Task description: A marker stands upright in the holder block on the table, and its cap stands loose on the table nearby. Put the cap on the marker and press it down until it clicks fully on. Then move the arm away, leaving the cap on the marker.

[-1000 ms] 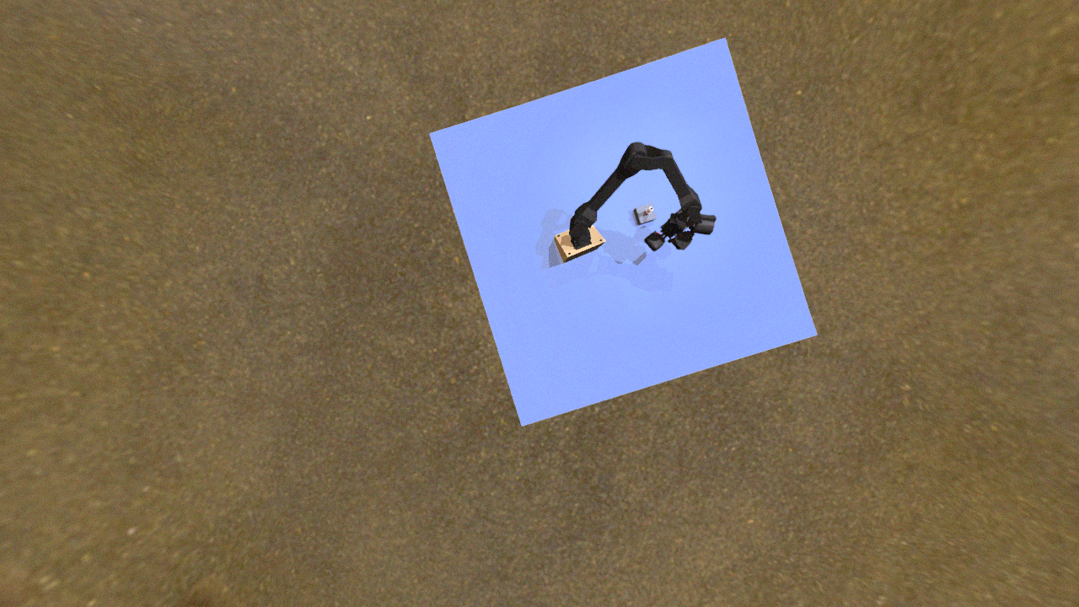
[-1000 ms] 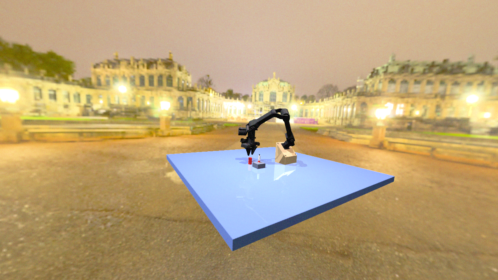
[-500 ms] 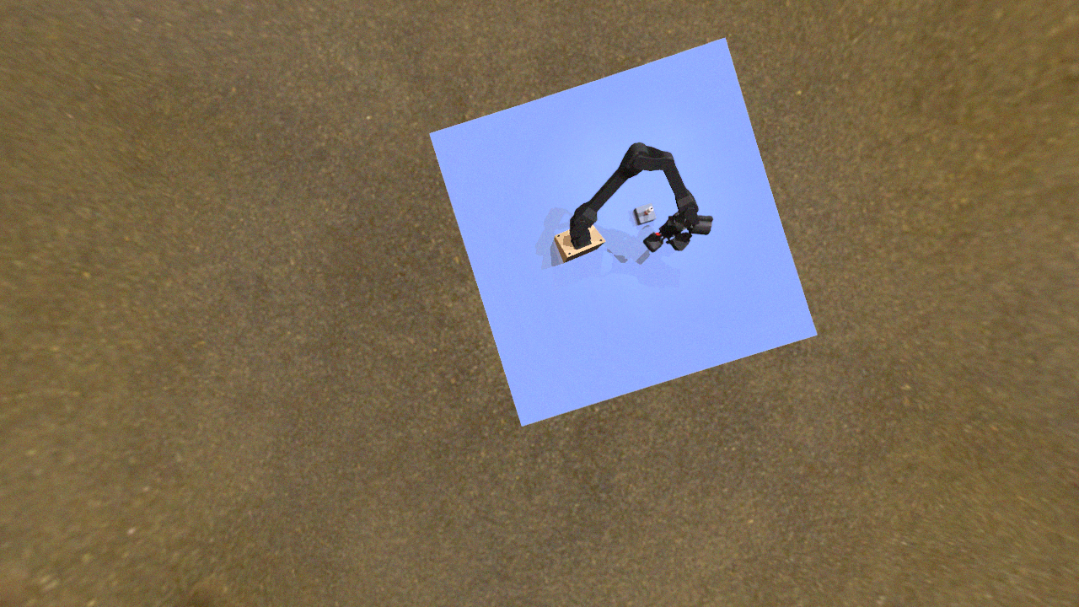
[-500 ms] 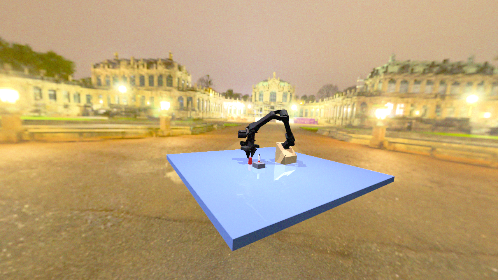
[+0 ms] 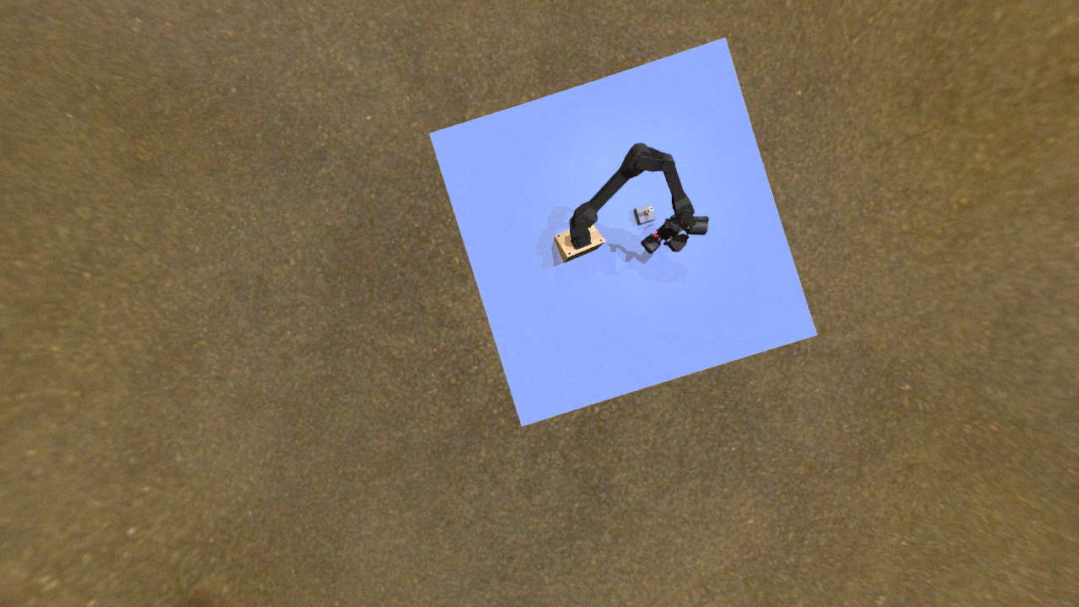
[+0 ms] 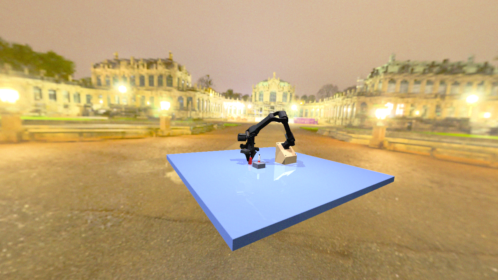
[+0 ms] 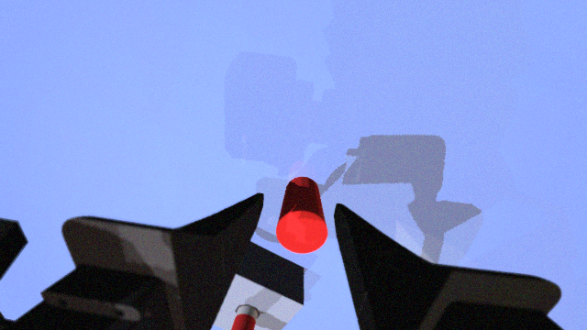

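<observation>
The red cap (image 5: pixel 656 235) (image 6: pixel 249 160) (image 7: pixel 302 229) stands upright on the table (image 5: pixel 603 354) (image 6: pixel 278 195). My gripper (image 5: pixel 658 237) (image 6: pixel 249 160) (image 7: pixel 299 203) is open and low, pointing down, with one finger on each side of the cap. The wrist view shows a gap on both sides of the cap. The white and red marker (image 5: pixel 649 210) (image 6: pixel 258 158) (image 7: pixel 244 320) stands upright and uncapped in the grey holder block (image 5: pixel 637 219) (image 6: pixel 258 166) (image 7: pixel 280 268), close beside the cap. In the wrist view the marker's upper part is out of frame.
The holder block and marker stand close to my left finger in the wrist view. The arm (image 5: pixel 640 157) (image 6: pixel 266 121) bends from its tan base block (image 5: pixel 593 243) (image 6: pixel 286 160) around the holder. Shadows of the arm lie across the table.
</observation>
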Available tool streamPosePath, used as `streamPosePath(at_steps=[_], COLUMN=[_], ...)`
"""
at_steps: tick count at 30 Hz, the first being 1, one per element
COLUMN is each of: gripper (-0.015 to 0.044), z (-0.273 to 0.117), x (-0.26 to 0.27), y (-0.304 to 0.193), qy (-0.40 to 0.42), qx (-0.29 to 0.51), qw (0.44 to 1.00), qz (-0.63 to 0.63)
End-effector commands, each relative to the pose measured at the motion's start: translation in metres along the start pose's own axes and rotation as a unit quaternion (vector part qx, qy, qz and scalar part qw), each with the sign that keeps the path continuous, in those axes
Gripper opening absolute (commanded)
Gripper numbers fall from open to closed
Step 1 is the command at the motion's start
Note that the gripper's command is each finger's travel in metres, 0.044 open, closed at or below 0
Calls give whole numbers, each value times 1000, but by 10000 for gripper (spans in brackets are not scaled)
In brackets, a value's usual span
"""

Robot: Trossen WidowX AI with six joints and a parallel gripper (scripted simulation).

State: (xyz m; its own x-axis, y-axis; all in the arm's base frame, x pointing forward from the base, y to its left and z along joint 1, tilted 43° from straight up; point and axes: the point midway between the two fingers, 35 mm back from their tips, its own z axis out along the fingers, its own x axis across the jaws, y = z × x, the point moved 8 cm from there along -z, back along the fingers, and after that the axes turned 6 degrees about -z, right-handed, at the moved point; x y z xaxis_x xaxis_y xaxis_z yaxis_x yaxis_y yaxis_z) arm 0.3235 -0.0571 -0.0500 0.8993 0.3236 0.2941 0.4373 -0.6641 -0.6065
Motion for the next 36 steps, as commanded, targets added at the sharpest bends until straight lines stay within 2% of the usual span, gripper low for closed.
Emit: streamPosePath(at_steps=[1,6,10,19,22,36], gripper=[244,244,139,79,1,0], z=[10,12,12,12,7,-41], x=[-2,-2,-2,-2,-2,-2], y=[-2,-2,-2,-2,-2,0], qy=[-1,-1,-1,-1,-1,-2], qx=[5,6,5,5,5,4], qw=[1000,1000,1000,1000,1000,1000], qz=[3,3,3,3,3,4])
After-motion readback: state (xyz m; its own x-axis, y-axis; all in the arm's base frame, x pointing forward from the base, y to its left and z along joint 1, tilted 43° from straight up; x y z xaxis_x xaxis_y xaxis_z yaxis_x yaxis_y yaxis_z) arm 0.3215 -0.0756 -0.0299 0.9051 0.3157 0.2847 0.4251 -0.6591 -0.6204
